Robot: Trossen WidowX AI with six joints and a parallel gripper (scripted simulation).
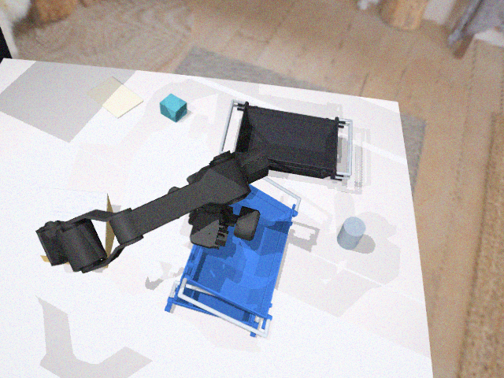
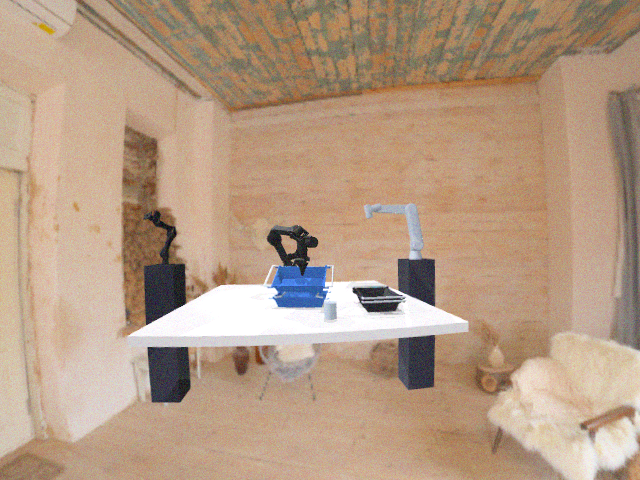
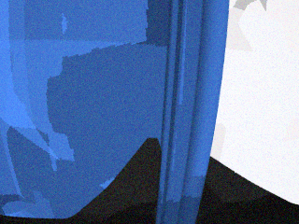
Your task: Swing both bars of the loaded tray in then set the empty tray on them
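Observation:
My gripper (image 1: 228,223) (image 2: 302,272) (image 3: 163,148) is shut on a long side wall of the empty blue tray (image 1: 260,262) (image 2: 299,283). That tray hangs clearly tilted over the loaded blue tray (image 1: 167,308) (image 2: 299,300), its own wire bars standing out at its ends. In the exterior view its underside is close to the lower tray's top; I cannot tell whether they touch. The lower tray's pale bars show only as short pieces at its two ends there. In the top view the held tray hides most of the lower one, and no blocks show.
A black tray (image 1: 301,134) (image 2: 382,305) with wire bars out stands beside the blue trays. A grey-blue cylinder (image 1: 350,234) (image 2: 330,312) stands near them, and a teal block (image 1: 172,107) and a pale yellow square (image 1: 124,99) lie farther off. Two other arms stand on pedestals beyond the table.

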